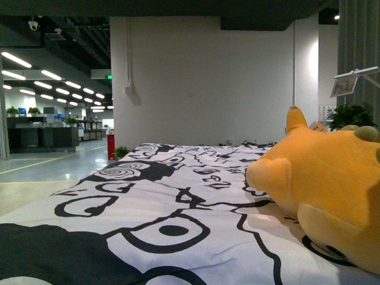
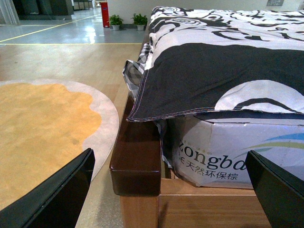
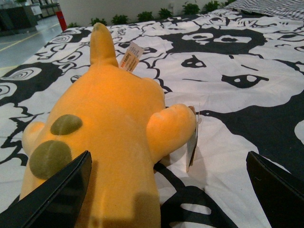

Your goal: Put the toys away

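Plush animal lies on the bedspread just below the wide-open right pincer.

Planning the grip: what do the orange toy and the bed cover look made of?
The orange toy looks like soft plush: matte, fuzzy pile, rounded stuffed limbs. The bed cover looks like thin woven fabric, perhaps cotton: matte, creased, stitched hem.

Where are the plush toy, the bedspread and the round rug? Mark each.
plush toy (image 3: 109, 109): right wrist view, middle of its orange back.
bedspread (image 1: 178, 196): front view, bare patterned stretch left of the toy.
rug (image 2: 42, 123): left wrist view, its orange centre.
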`<state>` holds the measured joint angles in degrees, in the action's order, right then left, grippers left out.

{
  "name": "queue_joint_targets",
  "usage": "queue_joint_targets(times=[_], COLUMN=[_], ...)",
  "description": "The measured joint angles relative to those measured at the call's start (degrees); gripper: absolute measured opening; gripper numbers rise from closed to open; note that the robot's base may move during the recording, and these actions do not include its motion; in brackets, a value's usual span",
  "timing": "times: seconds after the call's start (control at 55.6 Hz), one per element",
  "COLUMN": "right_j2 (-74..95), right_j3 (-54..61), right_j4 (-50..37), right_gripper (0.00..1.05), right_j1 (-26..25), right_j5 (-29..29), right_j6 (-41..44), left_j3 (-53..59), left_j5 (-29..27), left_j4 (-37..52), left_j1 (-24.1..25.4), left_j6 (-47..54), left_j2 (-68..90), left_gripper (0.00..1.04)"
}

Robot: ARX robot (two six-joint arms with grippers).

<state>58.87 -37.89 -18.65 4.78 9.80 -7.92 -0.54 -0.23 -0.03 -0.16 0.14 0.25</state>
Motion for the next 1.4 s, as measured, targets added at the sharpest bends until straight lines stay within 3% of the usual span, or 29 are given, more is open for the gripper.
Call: queue_joint_targets(times=[0.27,0.557,0.935,1.096,1.402], right_j2=[2.45,1.25,-1.18,-0.76,0.77], right_j3=[-0.63,-3.65,-3.63,-3.63,-3.61], right_j4=[-0.90,2.25,3.50,3.45,2.45], right_gripper=[0.98,0.98,0.98,0.98,0.98], right_j1=[0.92,-3.21,-3.06,-1.36,6.60], right_j5=[0.68,-2.12,-1.86,0.00,4.87], right_j6=[-0.02,-0.68,-1.38,-1.49,-1.49], left_j3=[0.00,0.00,0.00,0.00,0.00], left_j5=[0.00,0.00,0.00,0.00,0.00], left_j4=[0.00,0.00,0.00,0.00,0.00], left_j1=[0.00,0.00,0.00,0.00,0.00], left_j6=[0.00,0.00,0.00,0.00,0.00], left_j2=[0.00,0.00,0.00,0.00,0.00], left_gripper=[0.98,0.98,0.98,0.98,0.98])
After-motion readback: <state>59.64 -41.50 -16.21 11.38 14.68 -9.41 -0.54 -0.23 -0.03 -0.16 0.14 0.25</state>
